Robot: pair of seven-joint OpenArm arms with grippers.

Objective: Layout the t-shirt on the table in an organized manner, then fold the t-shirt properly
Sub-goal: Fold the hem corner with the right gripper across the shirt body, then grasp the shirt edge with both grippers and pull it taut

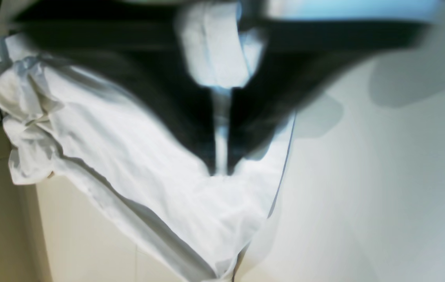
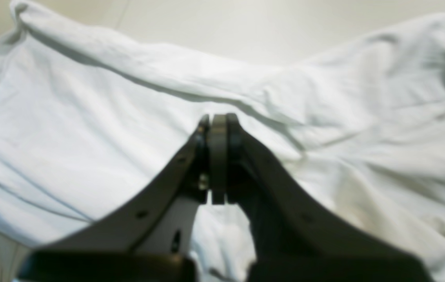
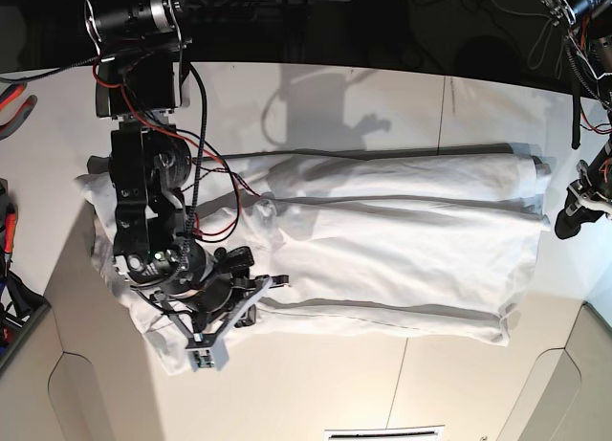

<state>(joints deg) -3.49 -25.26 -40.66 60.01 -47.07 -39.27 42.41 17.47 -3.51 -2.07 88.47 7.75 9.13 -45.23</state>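
No writing shows; left hand (image 1: pixel 220 170) empty near the t-shirt (image 3: pixel 382 240), right hand (image 2: pixel 217 119) pressed together over it

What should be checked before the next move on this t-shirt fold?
1. Left gripper shut on the t-shirt: not ok, no cloth pinched between its tips.
2. Right gripper shut: ok. Cloth caught in it: cannot tell.
3. Shirt lying on the table: ok in the base view.
4. Shirt flat: not ok, long ridges and a bunched end near the right arm.
5. Wrist view sharp enough to judge the left grip point: not ok, blurred.
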